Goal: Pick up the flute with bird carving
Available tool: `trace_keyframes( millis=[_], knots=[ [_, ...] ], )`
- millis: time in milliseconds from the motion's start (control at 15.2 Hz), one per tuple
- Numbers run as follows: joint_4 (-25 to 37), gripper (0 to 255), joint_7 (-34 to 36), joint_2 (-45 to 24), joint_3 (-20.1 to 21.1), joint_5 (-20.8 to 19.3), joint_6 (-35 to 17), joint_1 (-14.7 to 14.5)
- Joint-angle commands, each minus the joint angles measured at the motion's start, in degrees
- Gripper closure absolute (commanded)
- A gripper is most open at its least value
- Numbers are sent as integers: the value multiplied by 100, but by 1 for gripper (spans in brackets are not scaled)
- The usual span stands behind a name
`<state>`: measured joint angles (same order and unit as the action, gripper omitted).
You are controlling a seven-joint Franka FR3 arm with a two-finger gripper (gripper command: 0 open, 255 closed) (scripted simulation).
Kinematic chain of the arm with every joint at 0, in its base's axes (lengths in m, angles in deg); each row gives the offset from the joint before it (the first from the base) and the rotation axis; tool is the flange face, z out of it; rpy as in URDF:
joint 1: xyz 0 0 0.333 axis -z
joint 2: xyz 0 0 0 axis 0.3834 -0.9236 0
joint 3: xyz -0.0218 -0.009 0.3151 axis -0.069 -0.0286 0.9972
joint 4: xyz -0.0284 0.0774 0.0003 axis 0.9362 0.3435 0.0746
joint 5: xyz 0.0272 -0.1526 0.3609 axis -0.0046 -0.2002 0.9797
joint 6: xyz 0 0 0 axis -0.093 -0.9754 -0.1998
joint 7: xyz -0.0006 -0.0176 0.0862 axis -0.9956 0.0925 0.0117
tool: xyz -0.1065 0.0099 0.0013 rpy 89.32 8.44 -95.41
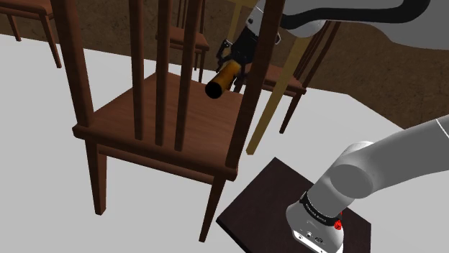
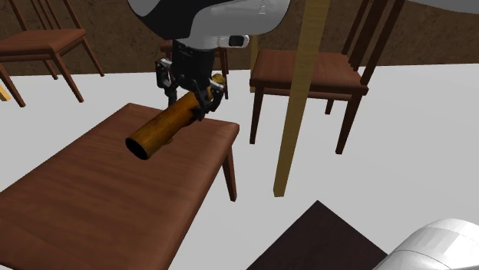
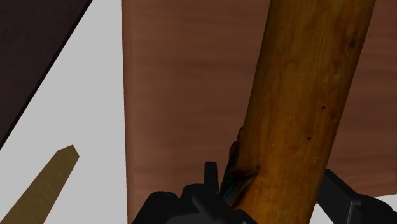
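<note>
Home dining area: wooden chairs (image 2: 307, 73) near a wooden table (image 2: 92, 199).

A thick orange-brown wooden flute (image 2: 170, 124), dark and hollow at its open end, is hanging slanted over a brown wooden chair seat. The black gripper (image 2: 196, 96) is clasping its higher end, where a dark patch is showing.

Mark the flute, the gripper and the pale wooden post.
flute (image 2: 163, 128): second exterior view, mid-shaft.
gripper (image 2: 189, 102): second exterior view, between its fingertips.
pale wooden post (image 2: 295, 115): second exterior view, middle of its length.
</note>
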<state>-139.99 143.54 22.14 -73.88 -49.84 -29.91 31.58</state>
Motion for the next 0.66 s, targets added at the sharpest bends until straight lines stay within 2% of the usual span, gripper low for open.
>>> trace_keyframes(
  millis=[0, 462, 594],
  knots=[
    [160, 255, -4, -5, -33, -24, 154, 18],
    [720, 255, 54, -27, -30, -65, 686, 101],
    [733, 255, 40, -24, 5, -45, 702, 147]
  ],
)
